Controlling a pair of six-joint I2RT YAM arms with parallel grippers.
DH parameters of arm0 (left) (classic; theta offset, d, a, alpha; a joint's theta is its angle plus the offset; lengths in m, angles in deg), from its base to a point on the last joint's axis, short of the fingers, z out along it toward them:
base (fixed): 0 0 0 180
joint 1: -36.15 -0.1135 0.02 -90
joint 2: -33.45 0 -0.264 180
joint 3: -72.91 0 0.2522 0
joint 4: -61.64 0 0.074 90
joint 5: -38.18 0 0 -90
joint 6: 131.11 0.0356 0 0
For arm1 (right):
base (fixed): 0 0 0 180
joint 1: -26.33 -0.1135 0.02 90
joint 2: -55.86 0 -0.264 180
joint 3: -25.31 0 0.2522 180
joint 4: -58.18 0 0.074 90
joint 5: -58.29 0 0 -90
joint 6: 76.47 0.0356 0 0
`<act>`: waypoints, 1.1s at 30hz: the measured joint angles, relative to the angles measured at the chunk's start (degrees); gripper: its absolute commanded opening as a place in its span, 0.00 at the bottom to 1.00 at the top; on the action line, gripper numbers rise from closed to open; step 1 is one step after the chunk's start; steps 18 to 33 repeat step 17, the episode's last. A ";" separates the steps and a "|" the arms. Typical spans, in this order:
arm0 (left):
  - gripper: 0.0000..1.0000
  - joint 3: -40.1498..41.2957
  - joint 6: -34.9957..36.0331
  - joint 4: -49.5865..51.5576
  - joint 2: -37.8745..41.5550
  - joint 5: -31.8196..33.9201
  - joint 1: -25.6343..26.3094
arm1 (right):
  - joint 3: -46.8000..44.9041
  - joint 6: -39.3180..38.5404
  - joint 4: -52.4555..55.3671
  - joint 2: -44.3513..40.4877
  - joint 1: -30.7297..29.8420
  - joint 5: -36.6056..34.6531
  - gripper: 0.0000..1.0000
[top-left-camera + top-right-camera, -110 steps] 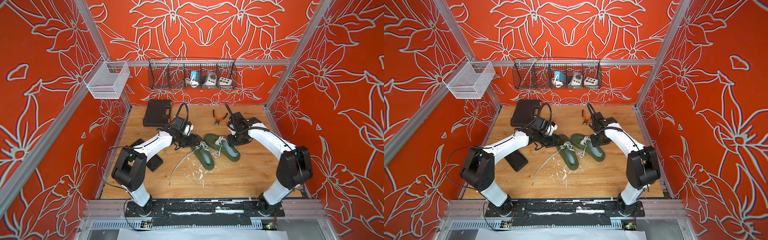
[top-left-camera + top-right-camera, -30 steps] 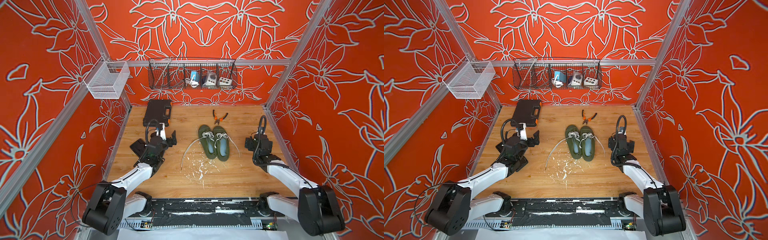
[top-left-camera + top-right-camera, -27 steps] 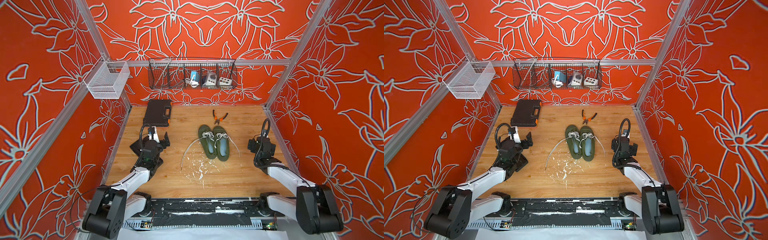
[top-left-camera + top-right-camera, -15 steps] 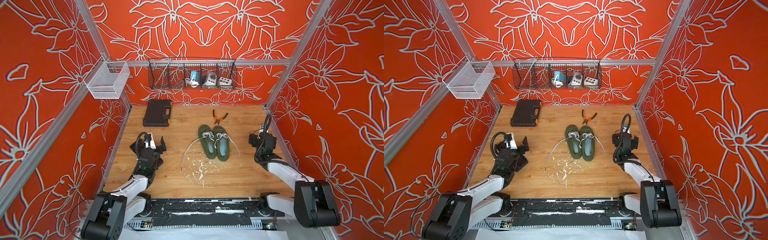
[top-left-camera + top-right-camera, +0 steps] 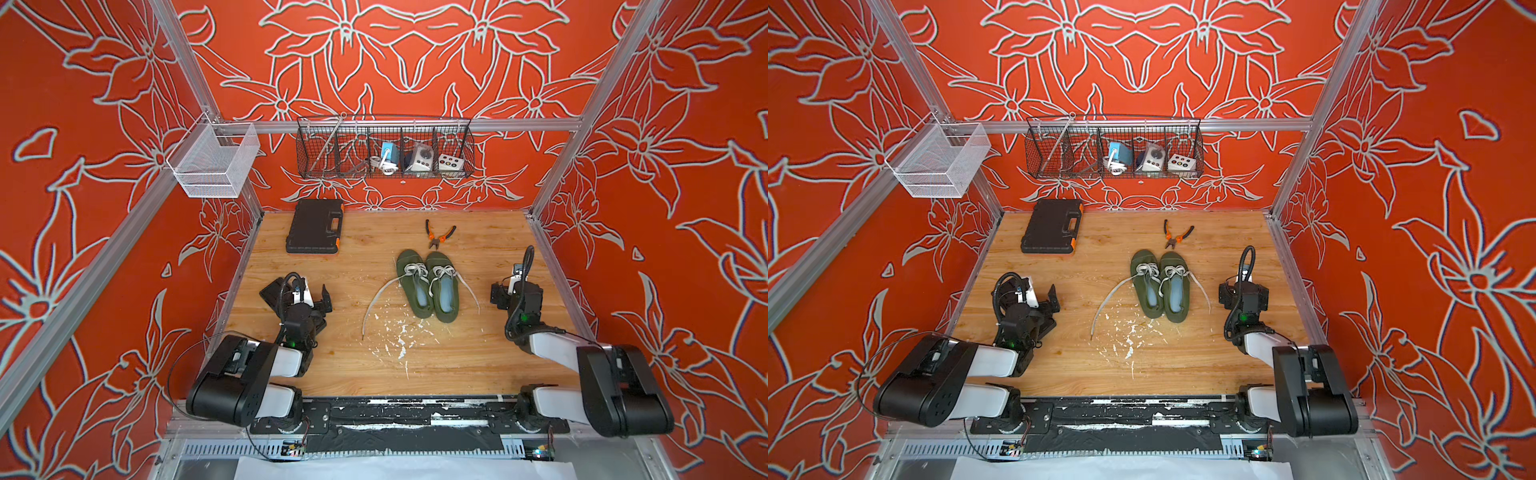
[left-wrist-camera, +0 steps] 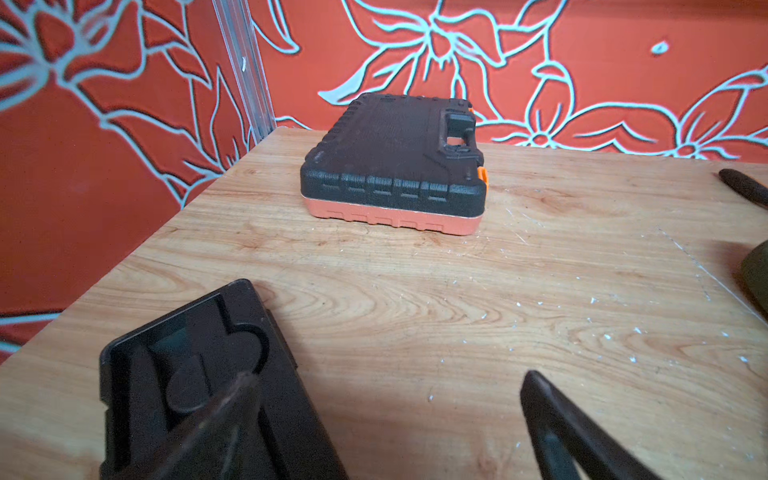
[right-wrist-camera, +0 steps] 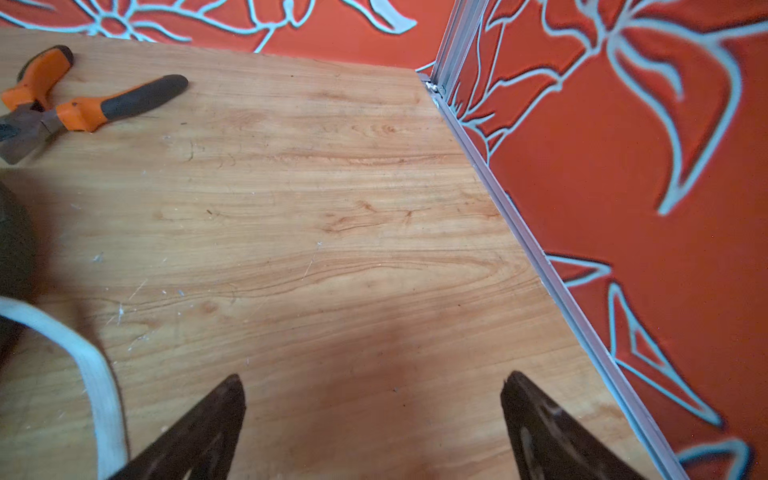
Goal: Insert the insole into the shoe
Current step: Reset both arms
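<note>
Two green shoes, one (image 5: 411, 270) beside the other (image 5: 441, 268), stand side by side mid-table in both top views, each with a pale blue insole (image 5: 445, 295) showing inside its opening. A long white lace (image 5: 376, 301) trails left onto the wood. My left gripper (image 5: 307, 297) is open and empty, low over the table's left side, far from the shoes. In the left wrist view its fingertips (image 6: 536, 386) are spread wide over the table. My right gripper (image 5: 515, 286) is open and empty, to the right of the shoes; in its wrist view the right gripper (image 7: 374, 378) has only bare wood between its fingers.
A black tray insert (image 6: 187, 365) lies under the left gripper's finger. A black and orange tool case (image 5: 314, 226) sits at the back left, pliers (image 5: 438, 235) behind the shoes. Wire baskets (image 5: 384, 147) hang on the back wall. White flecks dot the wood in front of the shoes.
Both arms have drawn back from the shoes toward the front edge and folded low. The shoes, skewed earlier, now stand straight side by side and have not moved in the last second.
</note>
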 measured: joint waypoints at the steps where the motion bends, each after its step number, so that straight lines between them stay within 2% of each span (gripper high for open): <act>1: 0.97 0.02 0.02 -0.63 -0.46 -0.09 -0.04 | -0.35 -0.02 -2.84 1.81 0.00 0.00 0.98; 3: 0.97 0.04 0.04 -1.40 -0.63 -0.22 -0.20 | -0.44 -0.02 -5.14 4.48 0.00 0.02 0.98; 10: 0.97 0.04 0.07 -3.28 -0.63 -0.35 -0.22 | -0.57 0.00 -7.93 4.66 0.00 -0.04 0.98; 33: 0.97 0.04 0.02 -3.30 -0.66 -1.11 -0.90 | -0.57 0.00 -8.39 4.63 0.00 -0.04 0.98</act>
